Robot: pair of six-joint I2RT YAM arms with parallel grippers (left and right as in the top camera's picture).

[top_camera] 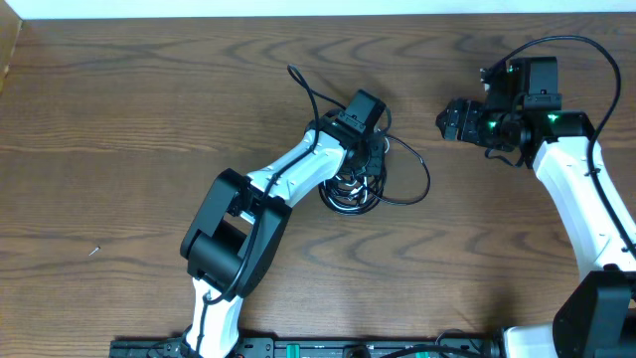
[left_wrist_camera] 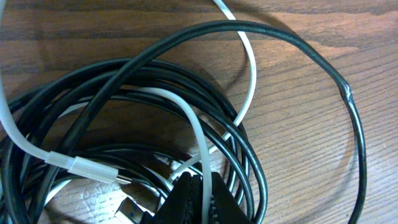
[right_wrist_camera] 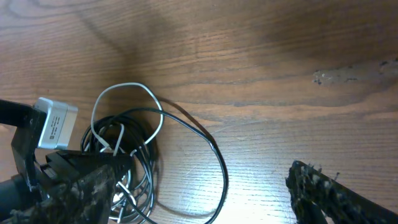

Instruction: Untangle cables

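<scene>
Pinching shut at the bottom of the left wrist view, the left gripper (left_wrist_camera: 198, 180) has its two dark fingertips pressed together. A strand of the white cable (left_wrist_camera: 200, 138) runs down into them, so it appears to be nipped there, though the contact itself is hidden by the tips. Just left of the fingertips lie a small silver plug (left_wrist_camera: 127, 208) and a clear-sleeved plug end (left_wrist_camera: 93, 169) of the white cord.

Around these, the black cable (left_wrist_camera: 155, 74) lies in several stacked loops, with the white cable threaded over and under them. One wider black loop swings out to the right across the wooden table (left_wrist_camera: 311, 155).

Seen from overhead, the whole tangle of cables (top_camera: 348, 197) sits near the middle of the table, under the left arm's wrist. The wide black loop (top_camera: 425, 179) spreads to the robot's right. The left arm's own black cable loops out toward the far edge.

Farther off, the right gripper (top_camera: 444, 121) hovers over bare wood, well apart from the cables. In its own wrist view its mottled fingers (right_wrist_camera: 323, 190) stand wide apart, holding nothing.
</scene>
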